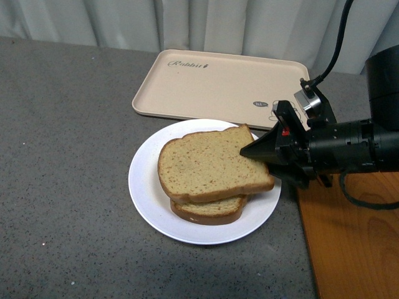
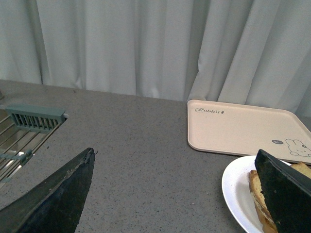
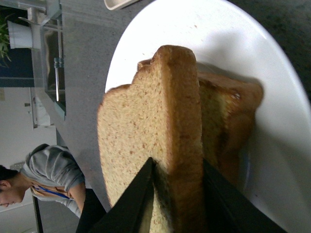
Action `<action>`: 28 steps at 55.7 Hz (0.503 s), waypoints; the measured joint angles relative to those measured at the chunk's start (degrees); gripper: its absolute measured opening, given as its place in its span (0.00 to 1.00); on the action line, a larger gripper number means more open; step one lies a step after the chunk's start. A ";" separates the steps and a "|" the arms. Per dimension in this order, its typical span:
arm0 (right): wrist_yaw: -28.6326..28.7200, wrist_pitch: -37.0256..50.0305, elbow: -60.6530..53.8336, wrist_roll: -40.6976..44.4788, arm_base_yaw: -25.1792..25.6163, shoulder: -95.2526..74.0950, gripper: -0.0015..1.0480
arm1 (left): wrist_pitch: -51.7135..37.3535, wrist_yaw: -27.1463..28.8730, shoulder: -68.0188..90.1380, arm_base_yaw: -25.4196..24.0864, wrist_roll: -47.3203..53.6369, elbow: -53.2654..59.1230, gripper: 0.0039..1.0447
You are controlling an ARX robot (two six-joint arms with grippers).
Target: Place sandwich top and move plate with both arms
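The sandwich top (image 1: pixel 209 165), a flat tan speckled slice, lies over a lower bread slice (image 1: pixel 209 210) on the round white plate (image 1: pixel 144 187). My right gripper (image 1: pixel 244 151) comes in from the right and is shut on the top slice's right edge. In the right wrist view the slice (image 3: pixel 160 121) sits pinched between the two black jaws, with the lower slice (image 3: pixel 233 121) and the plate (image 3: pixel 272 63) behind it. My left gripper (image 2: pixel 175 160) is open and empty above the counter, left of the plate (image 2: pixel 235 187); it does not show in the front view.
A beige rabbit tray (image 1: pixel 218 84) lies behind the plate, also in the left wrist view (image 2: pixel 243 126). An orange wood-grain tray (image 1: pixel 352 243) lies at the right under my right arm. A sink with a metal rack (image 2: pixel 24 131) is at the far left.
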State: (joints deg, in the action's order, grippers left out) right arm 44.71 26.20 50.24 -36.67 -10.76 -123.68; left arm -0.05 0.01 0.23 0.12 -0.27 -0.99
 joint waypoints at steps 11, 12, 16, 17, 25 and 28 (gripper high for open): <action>-3.80 -2.84 -5.25 2.58 3.21 7.91 0.60 | 0.00 0.00 0.00 0.00 0.00 0.00 0.94; -4.57 -3.06 -5.97 2.71 3.80 9.35 0.63 | 0.00 0.00 0.00 0.00 0.00 0.00 0.94; -8.15 -4.11 -8.52 3.93 5.88 14.51 0.75 | 0.00 0.00 0.00 0.00 0.00 0.00 0.94; -9.68 -4.28 -9.35 4.52 6.40 16.04 0.78 | 0.00 0.00 0.00 0.00 -0.02 0.00 0.94; -20.11 -8.02 -14.43 7.93 9.53 26.32 0.93 | 0.00 0.00 0.00 0.00 -0.02 0.00 0.94; -24.61 -9.88 -16.17 9.84 10.25 30.38 0.91 | 0.00 0.00 0.00 0.00 -0.02 0.00 0.94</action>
State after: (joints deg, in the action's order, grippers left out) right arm 20.10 16.32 34.06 -26.83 -0.51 -93.30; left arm -0.05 0.01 0.23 0.12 -0.30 -0.99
